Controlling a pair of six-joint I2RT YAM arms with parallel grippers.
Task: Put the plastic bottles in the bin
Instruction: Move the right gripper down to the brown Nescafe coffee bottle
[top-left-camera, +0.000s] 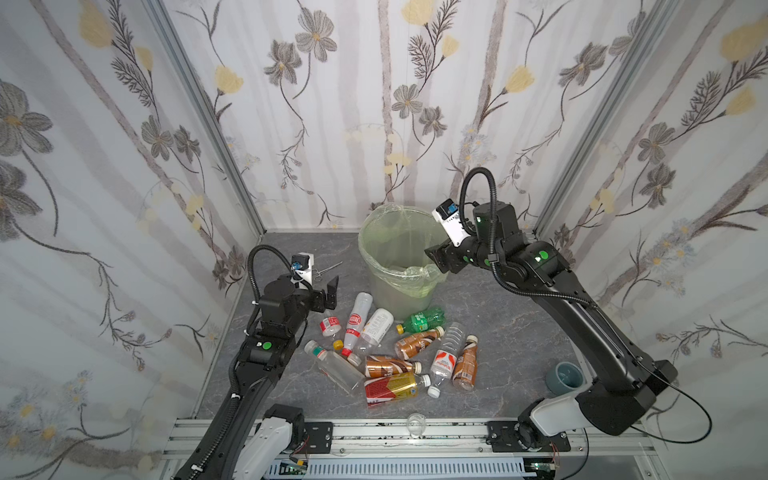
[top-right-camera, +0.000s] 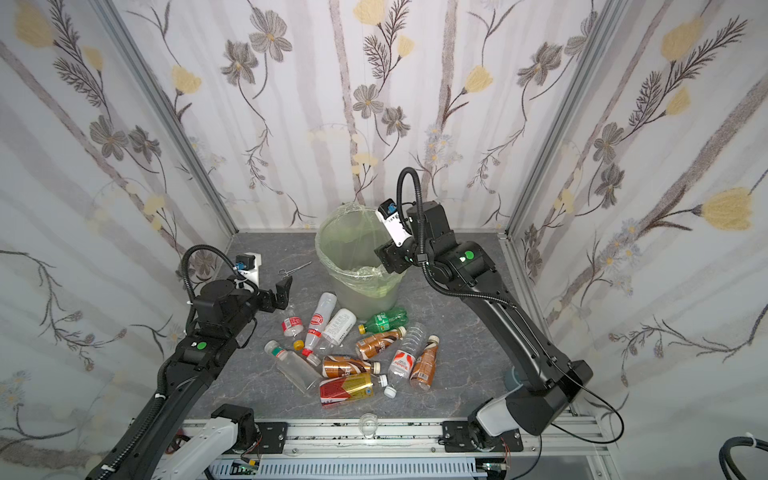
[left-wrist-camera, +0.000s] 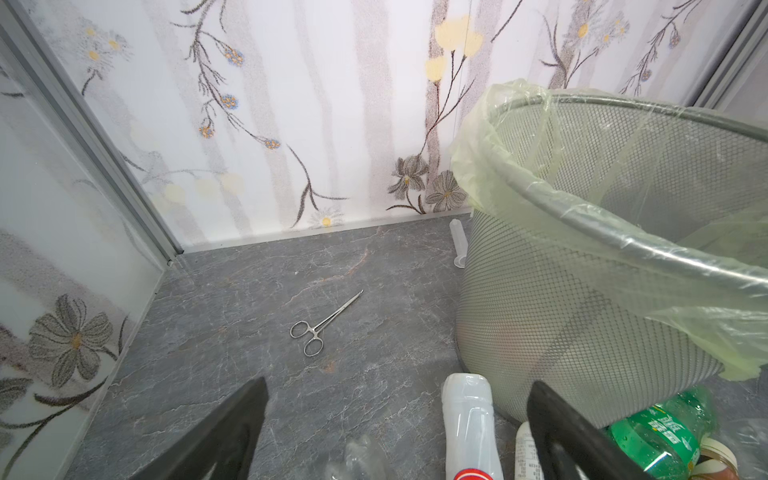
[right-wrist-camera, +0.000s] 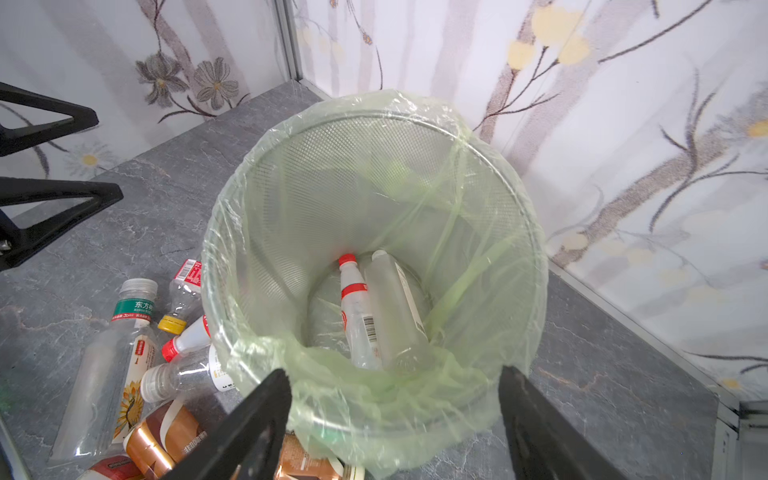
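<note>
A small clear glass cup (top-left-camera: 415, 424) stands on the aluminium rail (top-left-camera: 374, 432) at the front edge, between the two arm mounts. Beyond it most of the plastic bottles (top-left-camera: 390, 365) lie in a loose heap on the tabletop (top-left-camera: 519, 332), just in front of the bin (top-left-camera: 386, 291), a mesh wastebasket lined with a light green bag (right-wrist-camera: 374, 415). Two more already lie at its bottom: a red-capped bottle (right-wrist-camera: 355, 307) and a frosted clear bottle (right-wrist-camera: 395, 311).

The right gripper (right-wrist-camera: 392, 372) hangs above the bin's near rim, jaws apart with nothing between them. The left gripper (left-wrist-camera: 397, 382) is spread wide and empty, low beside the heap.

The step in hand looks like going back for another bottle. The right arm should rise clear of the rim first, since the slack bag could snag a finger and the light bin might tip. An outlying piece such as the brown bottle (top-left-camera: 465, 365) is the easy pick; grasp across the body, not the neck.

The surface is dark grey, marble-veined and smooth, so round bottles may roll when nudged. Steel forceps (left-wrist-camera: 324, 324) lie left of the bin, a grey-blue cup (top-left-camera: 565, 376) by the right arm, and a clear tube (left-wrist-camera: 457, 241), possibly a syringe barrel, behind the bin. Floral-papered walls (top-left-camera: 332, 124) close in three sides.
</note>
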